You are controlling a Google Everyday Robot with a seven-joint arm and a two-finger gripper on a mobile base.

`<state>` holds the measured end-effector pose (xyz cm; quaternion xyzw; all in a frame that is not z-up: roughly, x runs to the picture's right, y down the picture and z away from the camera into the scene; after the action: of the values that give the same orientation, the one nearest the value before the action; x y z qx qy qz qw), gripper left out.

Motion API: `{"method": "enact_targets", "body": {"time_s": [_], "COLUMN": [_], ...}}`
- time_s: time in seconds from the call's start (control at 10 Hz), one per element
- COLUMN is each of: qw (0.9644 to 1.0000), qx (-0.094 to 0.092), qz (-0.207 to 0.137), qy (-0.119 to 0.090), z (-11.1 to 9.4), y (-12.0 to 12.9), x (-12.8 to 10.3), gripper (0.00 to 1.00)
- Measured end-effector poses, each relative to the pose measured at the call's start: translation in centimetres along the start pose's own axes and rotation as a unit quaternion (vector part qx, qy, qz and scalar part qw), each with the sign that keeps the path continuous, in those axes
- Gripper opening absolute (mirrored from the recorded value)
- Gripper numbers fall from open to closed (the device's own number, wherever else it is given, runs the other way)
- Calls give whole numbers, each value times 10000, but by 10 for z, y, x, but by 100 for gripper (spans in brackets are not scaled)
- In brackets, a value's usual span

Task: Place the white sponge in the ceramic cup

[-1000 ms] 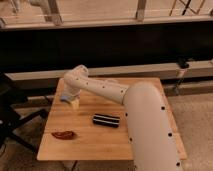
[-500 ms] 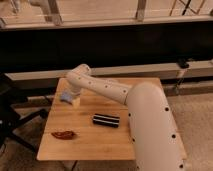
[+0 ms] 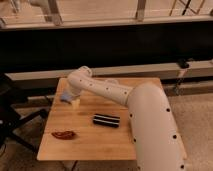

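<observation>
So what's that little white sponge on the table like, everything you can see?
The white sponge cannot be made out; the small, pale cream block is a finger of the robot's hand, with no marks visible. It hangs above the wooden table, toward the far left of the picture. A blue object lies right at its left side; whether they touch cannot be told. The black striped bar lies apart from it, nearer the camera.

No readable text, labels, numbers or signs anywhere visible.
</observation>
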<state>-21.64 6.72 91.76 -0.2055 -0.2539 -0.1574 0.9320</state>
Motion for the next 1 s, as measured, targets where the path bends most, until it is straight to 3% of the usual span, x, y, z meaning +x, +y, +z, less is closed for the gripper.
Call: {"method": "enact_targets", "body": {"time_s": [0.4,1.0], "qw": [9993,9968], "qx": [64,-15], "qz": [378,783], "qy": [49,153], "z": [2,9], "y": [-6,-21], "x": [2,13], "gripper": [80,80]}}
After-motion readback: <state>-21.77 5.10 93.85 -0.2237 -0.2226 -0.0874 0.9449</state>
